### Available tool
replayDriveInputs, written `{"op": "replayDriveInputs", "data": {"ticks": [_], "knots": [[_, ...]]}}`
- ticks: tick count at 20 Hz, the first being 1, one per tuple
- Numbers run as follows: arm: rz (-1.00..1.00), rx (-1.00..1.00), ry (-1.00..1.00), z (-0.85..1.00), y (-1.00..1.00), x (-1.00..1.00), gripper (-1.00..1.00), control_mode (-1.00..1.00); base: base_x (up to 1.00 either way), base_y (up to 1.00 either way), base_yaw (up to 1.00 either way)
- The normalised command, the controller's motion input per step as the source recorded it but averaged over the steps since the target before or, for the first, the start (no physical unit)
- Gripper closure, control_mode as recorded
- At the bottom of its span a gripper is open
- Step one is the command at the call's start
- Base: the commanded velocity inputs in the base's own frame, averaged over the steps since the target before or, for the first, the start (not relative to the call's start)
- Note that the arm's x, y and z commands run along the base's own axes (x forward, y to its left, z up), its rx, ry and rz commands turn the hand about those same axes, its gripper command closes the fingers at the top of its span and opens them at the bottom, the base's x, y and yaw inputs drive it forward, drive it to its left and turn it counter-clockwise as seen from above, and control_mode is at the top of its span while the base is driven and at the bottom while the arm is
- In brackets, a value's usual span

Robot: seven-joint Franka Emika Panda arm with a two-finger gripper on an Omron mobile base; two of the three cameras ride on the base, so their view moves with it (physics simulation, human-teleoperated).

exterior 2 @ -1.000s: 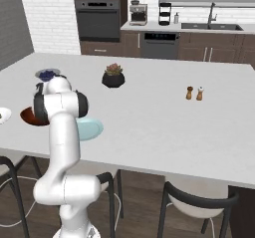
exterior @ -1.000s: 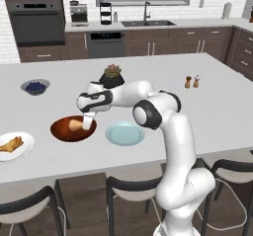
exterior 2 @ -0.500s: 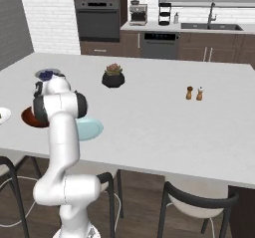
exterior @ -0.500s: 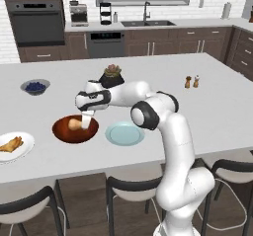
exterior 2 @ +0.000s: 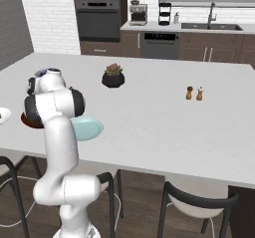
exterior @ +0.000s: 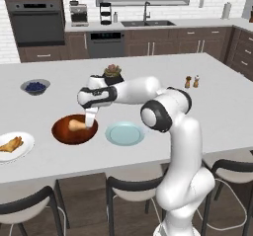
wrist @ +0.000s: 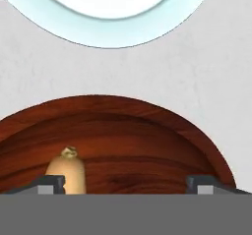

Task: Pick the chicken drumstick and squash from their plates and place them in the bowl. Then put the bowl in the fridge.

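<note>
Squash lying in the wooden bowl, end effector spread above it.

The squash (exterior: 75, 125) is lying inside the bowl (exterior: 63, 134) of dark reddish-brown wood, its narrow stem end showing in the hand view between the two finger tips, which are standing wide apart and touching nothing. The end effector (exterior: 91, 120) is hanging just over the bowl's right half, pointing down. Just beside the bowl on the table (exterior: 217, 111) is sitting the pale blue-green plate (exterior: 124, 133), bare. Farther left, near the table's front edge, the white plate (exterior: 23, 150) is carrying the chicken drumstick (exterior: 11, 144). Behind the bowl, a small grey bowl (exterior: 35, 87) is holding blue berries, and a black plant pot (exterior 2: 113, 79) is standing near the table's middle, with two small shakers (exterior 2: 194, 93) well apart to the right.
</note>
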Motion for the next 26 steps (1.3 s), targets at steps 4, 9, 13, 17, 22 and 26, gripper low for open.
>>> {"op": "replayDriveInputs", "data": {"ticks": [4, 9, 13, 17, 22, 26], "knots": [[0.0, 0.01, -0.1, 0.49, -0.51, -0.88, -1.0, -1.0, 0.0, 0.0, 0.0], [0.0, 0.0, -0.13, 0.48, -0.72, -1.0, -1.0, -1.0, 0.0, 0.0, 0.0], [0.01, 0.01, -0.15, 0.86, -0.59, -0.82, -1.0, -1.0, 0.0, 0.0, 0.0], [0.46, -0.14, -0.03, 0.63, -0.69, -0.62, -1.0, -1.0, 0.0, 0.0, 0.0], [0.88, -0.14, 0.0, 0.17, -0.13, -0.36, -1.0, -1.0, 0.0, 0.0, 0.0], [0.89, -0.13, -0.08, 0.38, -0.17, -0.43, -1.0, -1.0, 0.0, 0.0, 0.0]]}}
